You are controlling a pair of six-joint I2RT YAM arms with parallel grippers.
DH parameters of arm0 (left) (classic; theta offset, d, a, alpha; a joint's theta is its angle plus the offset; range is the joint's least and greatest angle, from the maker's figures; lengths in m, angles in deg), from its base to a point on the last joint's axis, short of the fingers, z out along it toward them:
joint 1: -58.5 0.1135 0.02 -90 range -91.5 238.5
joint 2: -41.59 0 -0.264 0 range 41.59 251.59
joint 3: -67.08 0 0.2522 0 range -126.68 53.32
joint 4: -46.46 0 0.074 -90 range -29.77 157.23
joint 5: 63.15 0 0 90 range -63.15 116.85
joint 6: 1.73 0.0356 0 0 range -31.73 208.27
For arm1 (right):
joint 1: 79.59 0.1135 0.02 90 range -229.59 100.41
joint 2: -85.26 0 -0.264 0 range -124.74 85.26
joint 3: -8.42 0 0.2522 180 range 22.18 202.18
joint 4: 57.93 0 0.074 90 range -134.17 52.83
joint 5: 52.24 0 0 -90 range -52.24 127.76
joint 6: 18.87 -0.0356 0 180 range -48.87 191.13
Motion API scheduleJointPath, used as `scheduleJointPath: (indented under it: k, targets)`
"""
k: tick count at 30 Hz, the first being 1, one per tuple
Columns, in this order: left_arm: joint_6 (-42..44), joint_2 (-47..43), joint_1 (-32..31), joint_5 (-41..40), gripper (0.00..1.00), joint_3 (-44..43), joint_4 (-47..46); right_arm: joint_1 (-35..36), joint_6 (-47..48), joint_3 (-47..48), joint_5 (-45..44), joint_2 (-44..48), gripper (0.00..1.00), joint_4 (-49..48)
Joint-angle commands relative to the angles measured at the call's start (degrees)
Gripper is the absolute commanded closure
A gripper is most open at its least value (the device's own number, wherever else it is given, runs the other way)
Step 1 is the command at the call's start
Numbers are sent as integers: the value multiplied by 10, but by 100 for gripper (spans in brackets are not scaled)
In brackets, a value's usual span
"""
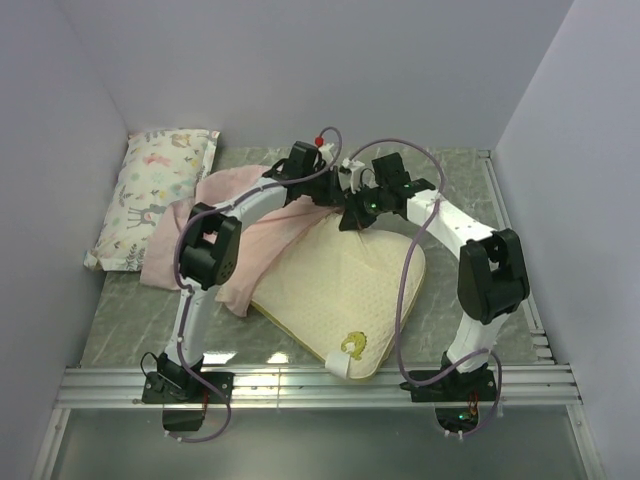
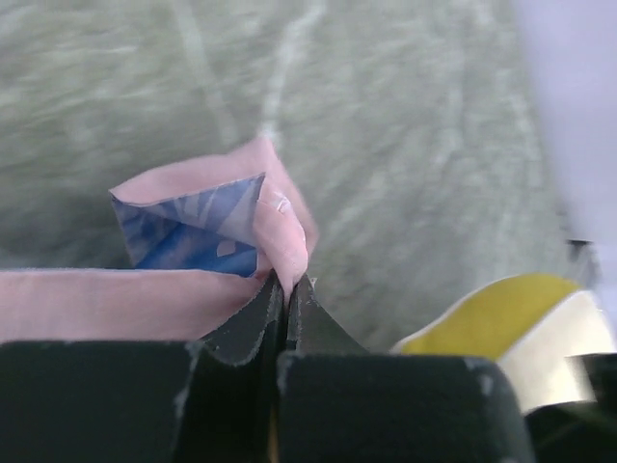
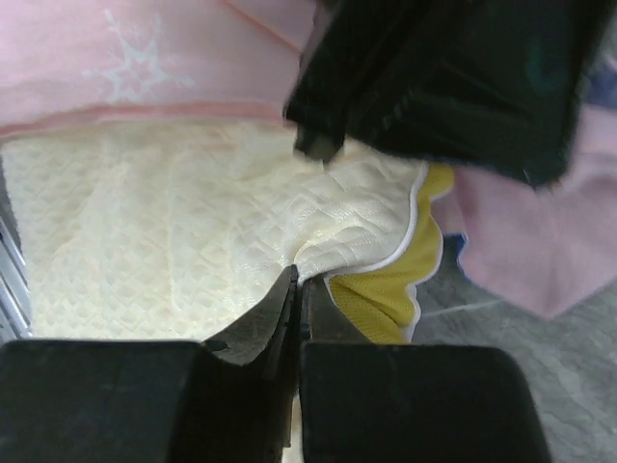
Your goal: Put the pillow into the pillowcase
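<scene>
The cream dimpled pillow (image 1: 345,285) lies diagonally mid-table, its yellow logo toward the front. Left of it and behind it lies the pale pink pillowcase (image 1: 215,215), partly under the left arm. My left gripper (image 2: 286,280) is shut on a fold of the pillowcase (image 2: 275,217), whose blue inner face shows beside the pinch; in the top view this gripper (image 1: 322,190) sits at the pillow's far corner. My right gripper (image 3: 301,278) is shut on the pillow (image 3: 174,231) at its far edge, beside the yellow side band (image 3: 390,299). In the top view it (image 1: 352,218) stands close to the left one.
A smaller white pillow with animal-and-flower print (image 1: 155,195) lies at the back left against the wall. Metal rails (image 1: 320,380) run along the front edge and down the right side. The left arm's black body (image 3: 453,87) hangs just above the right gripper.
</scene>
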Motion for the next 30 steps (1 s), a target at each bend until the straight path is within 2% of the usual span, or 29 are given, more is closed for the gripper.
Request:
scheduleJointPath:
  k: [1,2,5,9,11,12,13,14,16,17,18,19,20,21,22,23,24,26,27,29,30]
  targets:
    - [-85,-60,-62,103,100,-25,-78,20,-27,24,42,35,100,-110]
    - [-120,-63,-64,114,100,-18,-110,23,-24,19,34,46,100,-113]
    - [-153,-74,-63,121,100,10,-164,18,-32,-14,32,88,100,-129]
    - [-191,-88,-70,153,100,59,-200,2,-22,-74,-37,140,100,-164]
    - [-143,-76,-73,136,88,26,-127,-15,-16,-87,-64,138,100,-171]
    - [-96,-67,-64,110,80,12,-57,-21,-6,-100,-78,135,100,-172]
    - [-77,-66,-55,93,64,-1,-35,-26,-1,-107,-103,134,100,-171]
    - [-62,-68,-42,85,54,0,-21,-34,3,-115,-122,135,100,-170]
    - [-29,-84,8,82,36,-1,3,-43,15,-135,-151,141,100,-160]
    - [-15,-89,26,89,32,-6,17,-51,16,-142,-160,146,97,-157]
    - [24,-101,60,98,29,-16,36,-53,20,-148,-166,157,92,-138]
    - [45,-110,77,94,26,-37,90,-53,23,-145,-173,162,81,-124]
    - [64,-122,94,97,24,-41,107,-53,21,-140,-176,167,68,-108]
    - [91,-151,128,98,14,-41,124,-52,9,-130,-175,182,49,-84]
    - [98,-169,146,98,7,-27,140,-50,3,-123,-173,191,37,-72]
    - [104,-188,165,105,5,-18,152,-43,-2,-116,-176,199,21,-63]
    - [120,-221,201,105,4,-9,164,-19,-9,-100,-181,213,16,-44]
    - [138,-259,253,103,3,37,194,23,-20,-75,-204,219,14,-24]
    - [144,-302,270,101,2,60,197,70,-34,-69,-215,216,14,-10]
    - [148,-351,301,97,1,142,185,117,-42,-49,-231,193,13,6]
    - [150,-394,348,106,1,169,184,143,-53,-42,-257,180,13,20]
